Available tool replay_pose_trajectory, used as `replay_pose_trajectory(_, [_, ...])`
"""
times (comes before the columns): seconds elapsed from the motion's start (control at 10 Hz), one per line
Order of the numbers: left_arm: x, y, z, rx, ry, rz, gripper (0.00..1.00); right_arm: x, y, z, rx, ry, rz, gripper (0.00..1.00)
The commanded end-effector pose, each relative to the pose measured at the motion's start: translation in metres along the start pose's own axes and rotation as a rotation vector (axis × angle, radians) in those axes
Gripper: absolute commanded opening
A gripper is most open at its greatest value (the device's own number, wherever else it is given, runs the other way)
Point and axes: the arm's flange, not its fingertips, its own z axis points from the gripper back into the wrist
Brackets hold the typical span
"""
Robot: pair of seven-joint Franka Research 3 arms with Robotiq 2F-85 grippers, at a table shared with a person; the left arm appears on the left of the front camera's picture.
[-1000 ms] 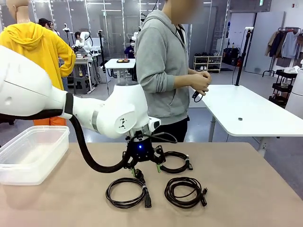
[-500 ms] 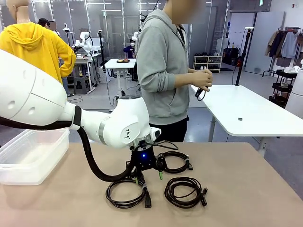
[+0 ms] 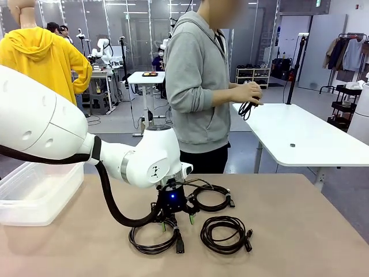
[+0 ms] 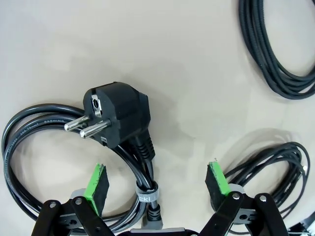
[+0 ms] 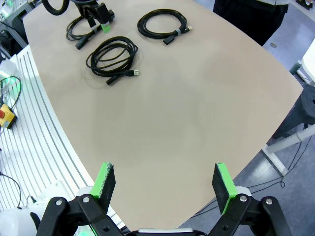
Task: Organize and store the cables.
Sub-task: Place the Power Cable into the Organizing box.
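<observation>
Left wrist view: a grey band [image 4: 146, 193] cinching the coiled cable [image 4: 44, 117] on the surface [image 4: 172, 44] carries pale letters. You can read only a fragment, "cki"; the rest wraps out of sight. White print runs along the cable's black sheath at the left of the coil, too fine for you to make out. Front view: a small dark emblem [image 3: 154, 171] sits on a white joint of the left arm [image 3: 46, 124], a mark rather than lettering. A green ceiling sign [image 3: 317, 3] hangs far back at the right, its wording too small to read.
</observation>
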Motion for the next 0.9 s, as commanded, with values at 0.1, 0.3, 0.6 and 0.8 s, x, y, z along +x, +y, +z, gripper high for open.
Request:
replay_pose_trajectory(0.1, [-0.001,-0.007,-0.003,0.05,-0.004,0.043,1.0,-0.001,-0.001,0.001,0.005,-0.013,0.016,1.0])
replay_pose_trajectory(0.3, [-0.006,-0.009,0.001,0.084,-0.002,0.056,0.95,-0.001,-0.001,0.001,0.005,-0.013,0.016,1.0])
replay_pose_trajectory(0.6, [-0.01,-0.009,0.004,0.119,0.008,0.072,0.62,-0.001,-0.001,0.001,0.005,-0.013,0.016,1.0])
replay_pose_trajectory(0.8, [-0.01,-0.012,0.005,0.152,0.001,0.053,0.42,-0.001,-0.001,0.001,0.005,-0.013,0.016,1.0])
